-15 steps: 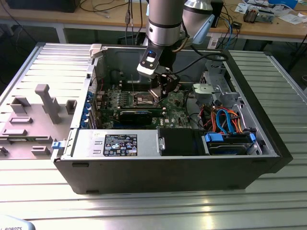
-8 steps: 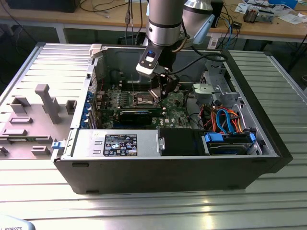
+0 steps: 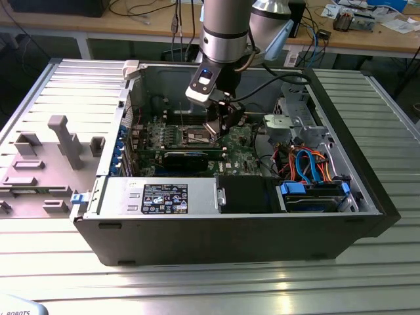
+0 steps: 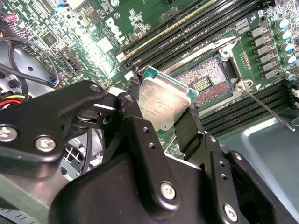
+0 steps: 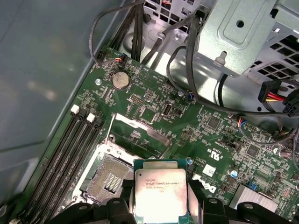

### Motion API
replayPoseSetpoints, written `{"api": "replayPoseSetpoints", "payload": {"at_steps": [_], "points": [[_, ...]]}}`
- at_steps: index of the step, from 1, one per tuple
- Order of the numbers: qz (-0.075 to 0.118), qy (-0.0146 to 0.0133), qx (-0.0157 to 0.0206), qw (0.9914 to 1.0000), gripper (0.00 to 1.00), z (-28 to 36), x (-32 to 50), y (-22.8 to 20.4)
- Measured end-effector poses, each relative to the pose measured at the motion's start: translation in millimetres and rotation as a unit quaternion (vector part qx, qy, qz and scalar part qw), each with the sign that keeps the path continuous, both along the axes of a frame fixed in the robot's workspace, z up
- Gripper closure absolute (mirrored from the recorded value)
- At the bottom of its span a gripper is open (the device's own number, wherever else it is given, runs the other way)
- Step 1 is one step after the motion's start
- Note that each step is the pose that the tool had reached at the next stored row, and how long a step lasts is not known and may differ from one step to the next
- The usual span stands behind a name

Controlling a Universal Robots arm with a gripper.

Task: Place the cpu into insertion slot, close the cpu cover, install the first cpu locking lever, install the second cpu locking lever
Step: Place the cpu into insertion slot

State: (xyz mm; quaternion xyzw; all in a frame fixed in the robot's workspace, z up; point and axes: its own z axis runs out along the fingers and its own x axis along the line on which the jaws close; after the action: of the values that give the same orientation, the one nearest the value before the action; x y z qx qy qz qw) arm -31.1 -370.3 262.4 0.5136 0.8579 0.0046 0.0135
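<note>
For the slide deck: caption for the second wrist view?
Gripper holds the cpu near the uncovered insertion slot, not yet seated.

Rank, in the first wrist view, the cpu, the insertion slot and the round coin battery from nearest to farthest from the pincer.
1. The cpu: gripped in the pincer, so nearest.
2. The insertion slot: uncovered, right beside the held cpu.
3. The round coin battery: farthest, well past the slot on the green board.
</note>
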Motion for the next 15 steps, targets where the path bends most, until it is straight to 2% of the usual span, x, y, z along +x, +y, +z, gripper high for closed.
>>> {"api": "replayPoseSetpoints", "payload": {"at_steps": [15], "points": [[-0.012,0.0000,-0.0032,0.99993,0.46,-0.2,0.0,0.0]]}}
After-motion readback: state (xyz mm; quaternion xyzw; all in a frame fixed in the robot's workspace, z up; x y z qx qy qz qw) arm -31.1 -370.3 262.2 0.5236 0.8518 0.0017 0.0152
